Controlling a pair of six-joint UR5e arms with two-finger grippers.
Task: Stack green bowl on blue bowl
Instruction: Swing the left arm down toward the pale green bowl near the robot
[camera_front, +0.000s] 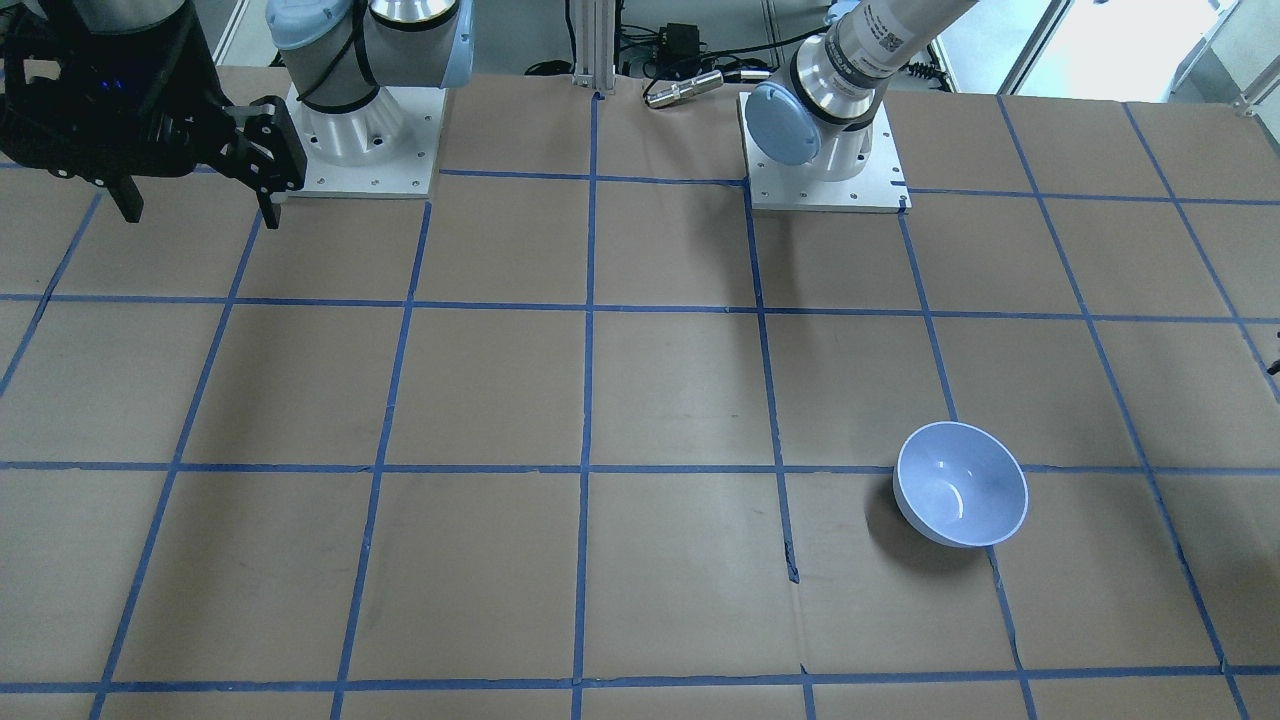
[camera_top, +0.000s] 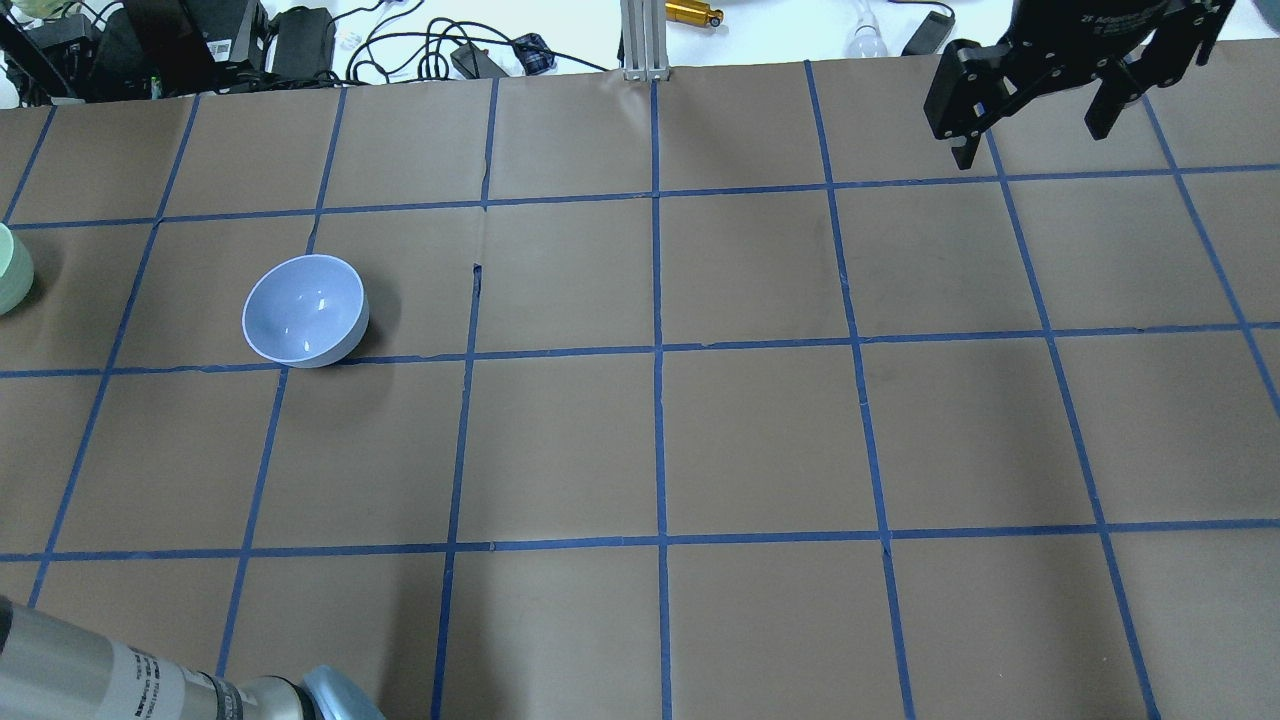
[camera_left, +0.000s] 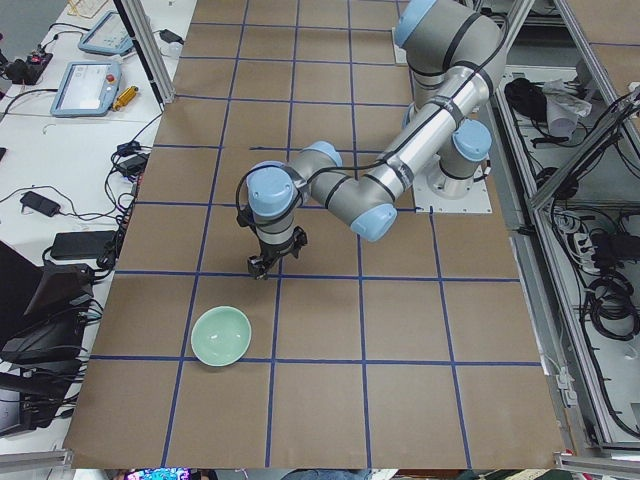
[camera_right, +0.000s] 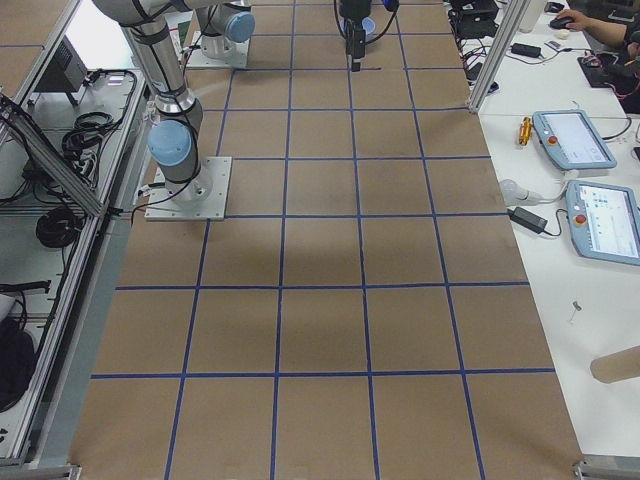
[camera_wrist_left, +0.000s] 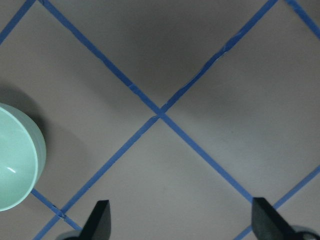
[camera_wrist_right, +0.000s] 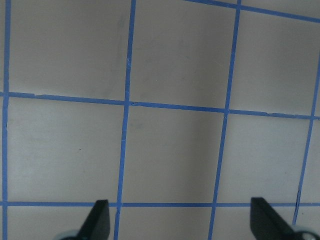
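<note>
The blue bowl stands upright on the brown table, on the left half in the overhead view. The green bowl stands upright further to the robot's left, cut by the overhead view's left edge. It also shows at the left edge of the left wrist view. My left gripper hangs above the table beside the green bowl, open and empty, with fingertips wide apart. My right gripper is open and empty, high over the far right of the table, fingertips apart.
Blue tape lines grid the table. Both arm bases sit at the robot's edge. Cables and power supplies and an aluminium post line the far edge. Teach pendants lie on the side bench.
</note>
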